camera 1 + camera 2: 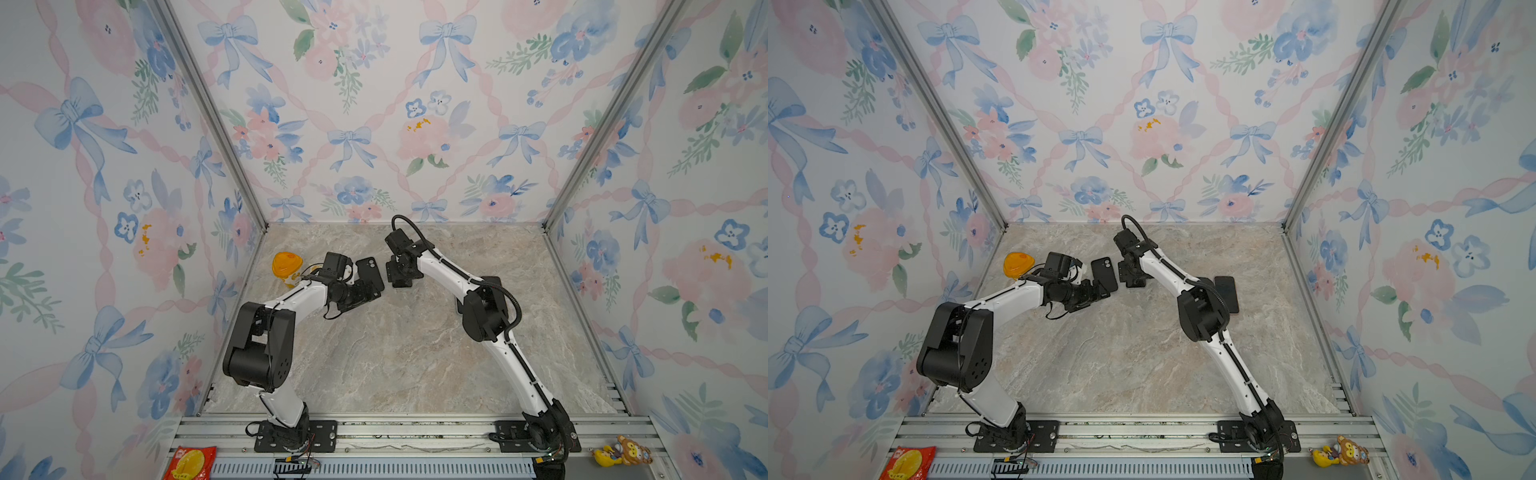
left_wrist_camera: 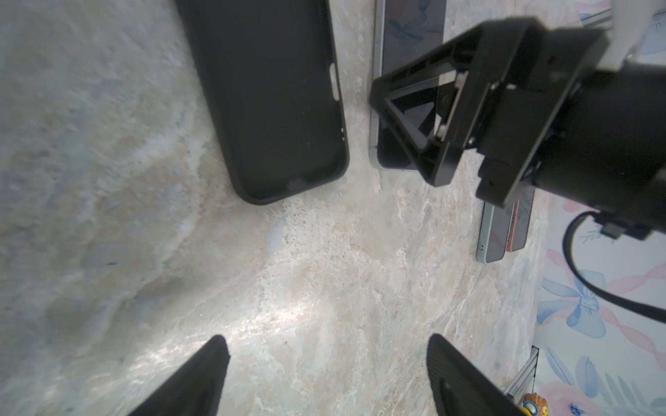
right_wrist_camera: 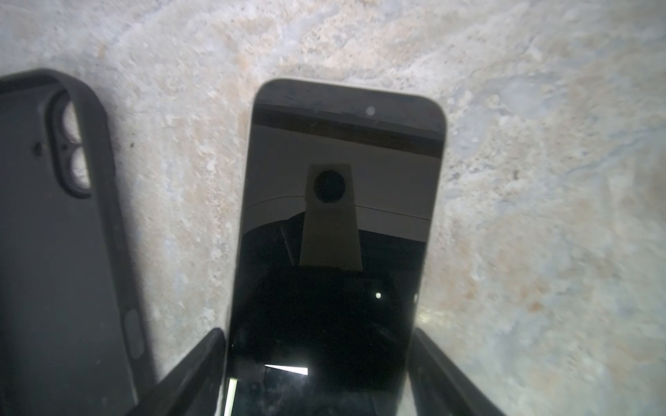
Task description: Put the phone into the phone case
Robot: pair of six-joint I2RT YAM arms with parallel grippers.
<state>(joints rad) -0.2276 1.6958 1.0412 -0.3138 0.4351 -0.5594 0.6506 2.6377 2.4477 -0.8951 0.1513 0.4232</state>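
- We see the black-screened, silver-edged slab phone (image 3: 335,223) lying flat on the marbled stone tabletop (image 3: 540,180), its near end between the right claw (image 3: 317,335) fingers; we cannot tell whether they pinch it.
- The black soft phone case (image 3: 54,252) lies just beside it, hollow upward, empty.
- The left claw (image 2: 328,342) gapes wide, holding nothing.

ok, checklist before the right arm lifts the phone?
1. Phone sits between the right gripper fingers: ok.
2. Firm grip on the phone: cannot tell; it lies flat on the table.
3. Phone case open side up and empty: ok.
4. Phone and phone case apart, side by side: ok.
5. Left gripper open and empty: ok.
6. Phone case steadied by the left gripper: not ok, nothing between its fingers.
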